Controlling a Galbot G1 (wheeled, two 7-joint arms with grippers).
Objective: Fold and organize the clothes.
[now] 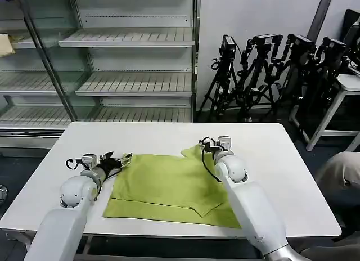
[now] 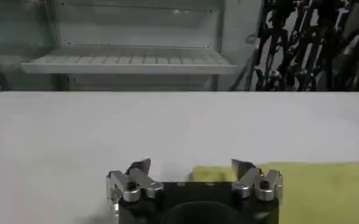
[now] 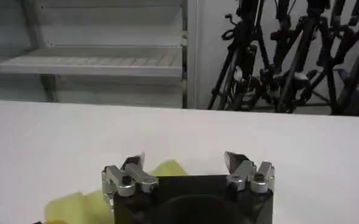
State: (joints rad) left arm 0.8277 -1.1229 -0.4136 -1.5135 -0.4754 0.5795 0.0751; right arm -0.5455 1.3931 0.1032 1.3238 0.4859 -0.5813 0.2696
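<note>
— While the T-shirt point(image 1: 169, 185) lies partly folded on the table point(image 1: 281, 160), where are your pincers?

— My left pincer point(image 1: 121, 160) is spread at its left edge; my right pincer point(image 3: 185, 163) is spread over its far corner.

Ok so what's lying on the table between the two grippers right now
In the head view, the lime green T-shirt spreads across the table between the left gripper and the right gripper. Nothing else sits between them.
</note>
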